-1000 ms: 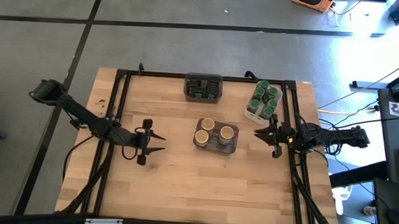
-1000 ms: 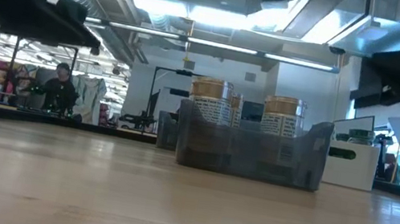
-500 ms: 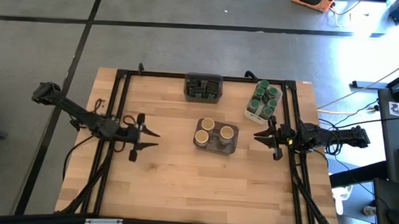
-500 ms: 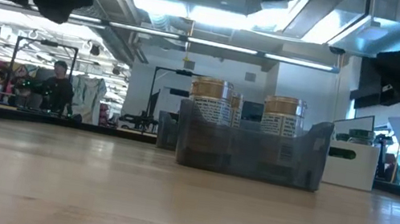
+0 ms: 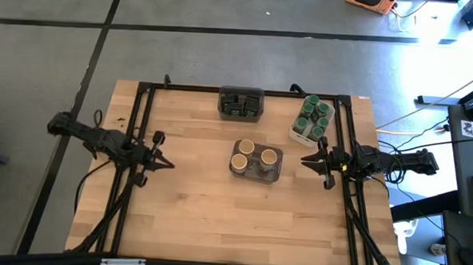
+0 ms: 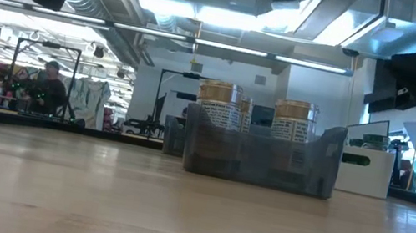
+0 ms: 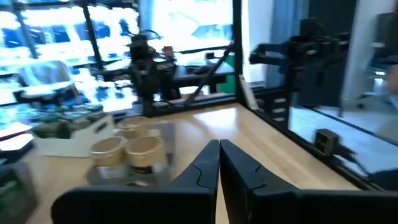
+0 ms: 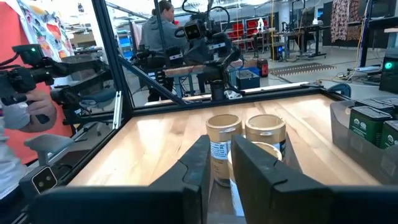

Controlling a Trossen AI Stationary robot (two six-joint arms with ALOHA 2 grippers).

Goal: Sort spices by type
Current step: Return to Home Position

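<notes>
- Now the left gripper [image 5: 160, 163] hangs over the table's [image 5: 217, 219] left side, fingers together, empty.
- Right gripper [image 5: 304, 159] near the right edge, fingers slightly apart, empty.
- Tan-lidded jars [image 5: 246, 147] stand in the central grey bin [image 5: 259, 173], green-lidded jars [image 5: 316, 112] in the white tray [image 5: 299, 138], and dark tins [image 5: 240, 107] in the far black bin [image 5: 221, 108].

nothing legible so far. the tan-lidded jars [image 8: 222, 146] in the grey bin [image 6: 255, 163] near the middle of the table [image 5: 201, 219] carry white labels with dark print, but it's too small to read. the dark tins [image 8: 367, 124] show a pale patch on the front, and that can't be read either. no brand, number or sign comes through anywhere.
</notes>
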